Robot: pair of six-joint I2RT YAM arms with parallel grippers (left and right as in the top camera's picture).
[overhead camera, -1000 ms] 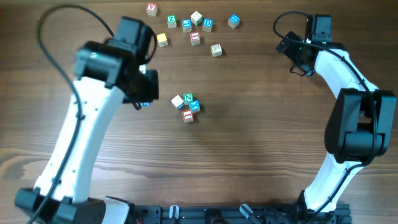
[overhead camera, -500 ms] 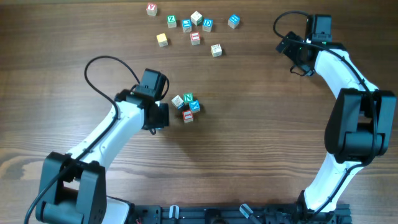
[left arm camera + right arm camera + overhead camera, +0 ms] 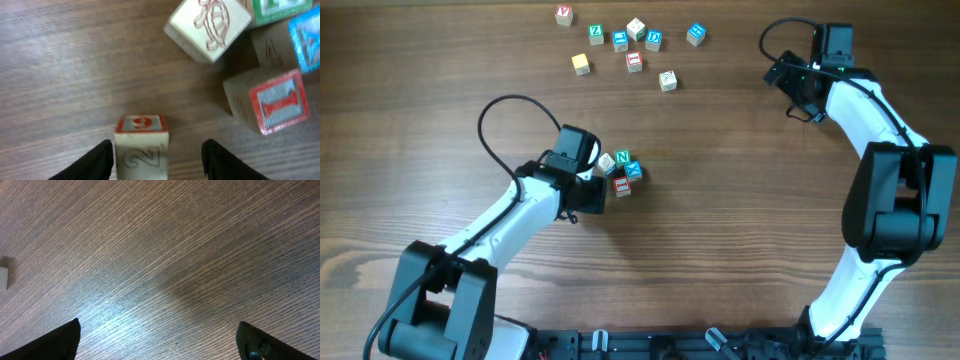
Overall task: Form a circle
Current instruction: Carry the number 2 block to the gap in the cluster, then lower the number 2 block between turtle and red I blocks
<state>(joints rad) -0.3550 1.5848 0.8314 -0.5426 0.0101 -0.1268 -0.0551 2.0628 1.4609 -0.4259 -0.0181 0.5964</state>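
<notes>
Overhead, a dark brown wood-grain table [image 3: 740,250] holds the circle [image 3: 622,170], so far a small bunch of tiny wooden letter cubes at centre, about as wide as deep. The left arm [image 3: 510,225] stretches diagonally to the bunch's left edge. The left gripper [image 3: 157,150] stands released around a red-topped pale cube [image 3: 142,142], with a clear gap on the right side only. The right gripper [image 3: 160,340] gapes wide, well apart.

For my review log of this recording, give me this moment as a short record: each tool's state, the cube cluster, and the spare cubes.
left tool: open, fingers either side of the red 6 cube, which sits on the table
right tool: wide open over bare wood, holding nothing
circle: four cubes bunched: turtle cube, green N cube, blue cube, red-faced cube; not yet a closed ring
red 6 cube position: beside the bunch, apart from it
loose cubes: nine, scattered at the table's far side
</notes>
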